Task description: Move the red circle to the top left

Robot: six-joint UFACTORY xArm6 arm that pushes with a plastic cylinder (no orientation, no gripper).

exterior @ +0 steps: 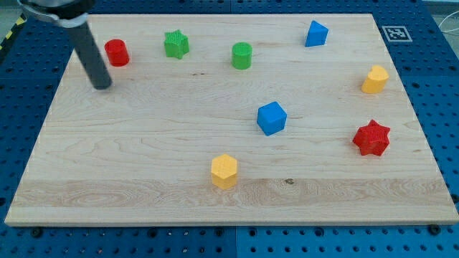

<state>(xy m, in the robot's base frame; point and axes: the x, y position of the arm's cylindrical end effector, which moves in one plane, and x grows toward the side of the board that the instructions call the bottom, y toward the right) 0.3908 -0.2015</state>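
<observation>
Single cam only, so no overlap with another view. It's sitting above and in front of the surface [143, 165], looking down at an oblique angle: the far edge is showing narrower than the near edge. It's framing nearly the whole board, with the blue pegboard [437, 86] showing on all sides. A fiducial tag [395, 32] is sitting at the upper right of the frame. The rod is entering from the upper left, my tip [103, 86] landing inside the frame. Mid-range, everything reading sharp except the motion-blurred rod.
</observation>
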